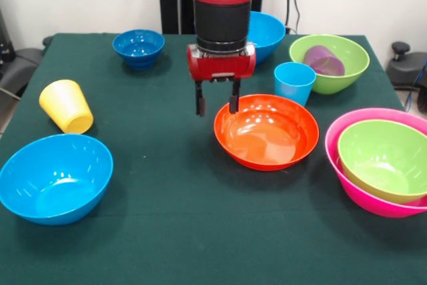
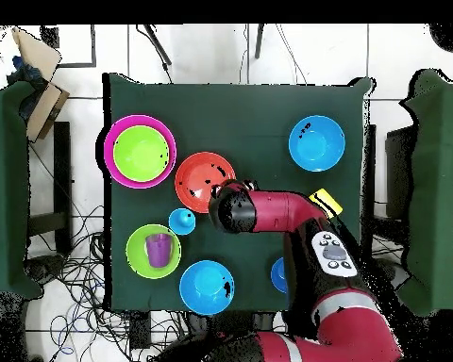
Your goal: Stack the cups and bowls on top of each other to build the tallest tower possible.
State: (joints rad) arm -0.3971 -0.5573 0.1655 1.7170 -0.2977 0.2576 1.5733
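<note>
My gripper [image 1: 217,107] is open and empty, hanging at the left rim of the wide orange bowl [image 1: 267,131]. The light blue cup [image 1: 294,81] stands upright just behind that bowl. The purple cup [image 1: 323,60] lies inside a lime-green bowl [image 1: 341,82] at the back right. The second lime-green bowl [image 1: 383,158] sits nested in the large pink bowl [image 1: 360,195] at the right. The yellow cup [image 1: 65,105] lies tilted at the left. In the overhead view the arm's head hides the gripper beside the orange bowl [image 2: 204,177].
A big sky-blue bowl [image 1: 55,178] sits at the front left. Another sky-blue bowl [image 1: 270,31] is behind the arm. The small dark-blue footed bowl [image 1: 139,47] stands at the back left. Green cloth covers the table [image 1: 173,231].
</note>
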